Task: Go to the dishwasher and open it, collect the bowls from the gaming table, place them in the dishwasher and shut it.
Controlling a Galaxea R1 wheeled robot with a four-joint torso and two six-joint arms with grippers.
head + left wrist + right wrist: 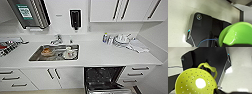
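Observation:
The dishwasher (103,78) stands open under the white counter, right of the sink. Its door (110,90) is folded down and the dark inside with a rack shows. In the left wrist view a bright green bowl (238,33) hangs tilted over the pale floor, with my left gripper (233,45) shut on its rim. In the right wrist view a yellow-green bowl (190,80), with small holes and a looped handle, is held by my right gripper (221,91) at its edge. The gaming table is out of view.
The steel sink (35,57) holds used dishes beneath a tap (57,39). White dishes (122,39), small bottles and a cloth crowd the counter's right end. Drawers (136,73) flank the dishwasher on the right and cabinet doors (53,76) on the left. Wall cabinets (120,10) hang above.

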